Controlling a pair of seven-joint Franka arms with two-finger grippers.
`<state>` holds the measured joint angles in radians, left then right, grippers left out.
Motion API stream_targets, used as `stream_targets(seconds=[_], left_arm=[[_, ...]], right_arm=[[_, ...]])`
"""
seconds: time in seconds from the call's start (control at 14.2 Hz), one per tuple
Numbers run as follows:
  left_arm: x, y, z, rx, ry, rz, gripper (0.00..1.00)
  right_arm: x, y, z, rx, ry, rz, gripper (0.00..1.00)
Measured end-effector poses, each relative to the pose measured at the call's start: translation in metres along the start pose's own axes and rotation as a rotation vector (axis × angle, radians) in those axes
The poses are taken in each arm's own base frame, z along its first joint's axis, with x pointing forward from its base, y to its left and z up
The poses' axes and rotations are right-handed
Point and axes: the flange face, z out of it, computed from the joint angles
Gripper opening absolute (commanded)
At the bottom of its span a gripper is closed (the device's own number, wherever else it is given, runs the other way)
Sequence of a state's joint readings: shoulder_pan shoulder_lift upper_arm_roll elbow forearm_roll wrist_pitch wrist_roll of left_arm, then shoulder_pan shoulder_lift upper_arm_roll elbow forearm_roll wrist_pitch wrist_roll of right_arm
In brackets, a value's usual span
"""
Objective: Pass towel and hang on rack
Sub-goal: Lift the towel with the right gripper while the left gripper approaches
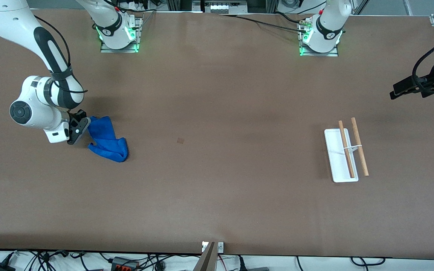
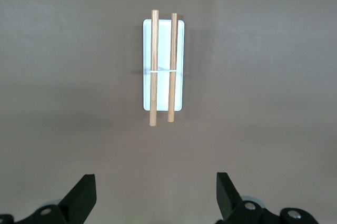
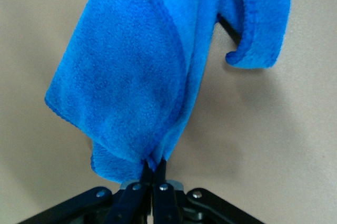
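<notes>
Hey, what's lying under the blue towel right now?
Only the brown table shows around the towel, which the right gripper pinches at one edge. Whatever its folds cover is hidden.

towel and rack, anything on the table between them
Front view: only bare brown table between the blue towel and the rack, apart from one small dark mark on its surface.

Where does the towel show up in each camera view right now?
Front view: the towel lies on the table toward the right arm's end, its edge pinched in the shut right end effector.
Left wrist view: not in it; only the rack and the open left end effector.
Right wrist view: it fills the picture's middle, gripped at the fingertips.
Shared landmark: the brown table.
</notes>
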<state>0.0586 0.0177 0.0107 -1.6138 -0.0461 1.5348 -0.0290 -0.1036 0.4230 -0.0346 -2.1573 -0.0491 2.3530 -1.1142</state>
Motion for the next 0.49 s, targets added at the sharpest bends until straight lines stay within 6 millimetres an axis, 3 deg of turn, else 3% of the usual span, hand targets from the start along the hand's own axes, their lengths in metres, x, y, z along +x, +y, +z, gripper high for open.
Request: stream_targets(seconds=[0.14, 0.21, 0.28, 0.49], left_arm=[[0.000, -0.006, 0.000, -0.001, -0.003, -0.010, 1.00], [0.000, -0.009, 0.000, -0.002, -0.004, -0.016, 1.00], [0.000, -0.013, 0.001, -0.002, -0.006, -0.022, 1.00], [0.002, -0.018, 0.004, -0.003, -0.014, -0.031, 1.00]], right_arm=[[0.002, 0.002, -0.013, -0.017, 0.013, 0.003, 0.00], [0.004, 0.005, -0.030, -0.024, 0.028, 0.013, 0.00], [0.005, 0.008, -0.053, -0.023, 0.051, 0.032, 0.00], [0.012, 0.012, -0.154, 0.016, 0.152, 0.096, 0.00]])
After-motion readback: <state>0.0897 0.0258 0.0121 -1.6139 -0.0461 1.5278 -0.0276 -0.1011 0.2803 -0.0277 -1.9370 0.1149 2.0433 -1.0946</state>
